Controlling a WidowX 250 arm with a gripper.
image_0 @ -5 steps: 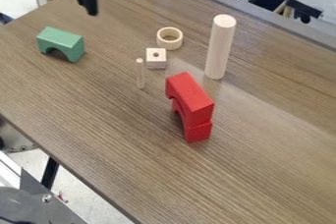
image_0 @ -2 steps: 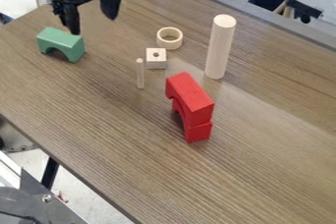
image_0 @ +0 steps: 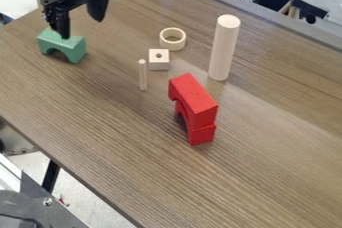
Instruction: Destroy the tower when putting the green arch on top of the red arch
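The big table (image_0: 100, 122) holds everything. My hand (image_0: 82, 28) is well away from the red arch (image_0: 192, 92), with its fingers spread apart and nothing in them. The tower (image_0: 202, 133) with the red arch is up, so I think nearly all my job is left: grab, carry, put on top, knock down. A tall stick (image_0: 224, 49) is near the red arch. The green arch (image_0: 75, 46) sits well away from the red arch. The ring (image_0: 164, 40), the block (image_0: 159, 62) and the thin peg (image_0: 143, 76) are nearer the red arch.

Spread claw (image_0: 82, 28) hangs near the green arch (image_0: 77, 49).
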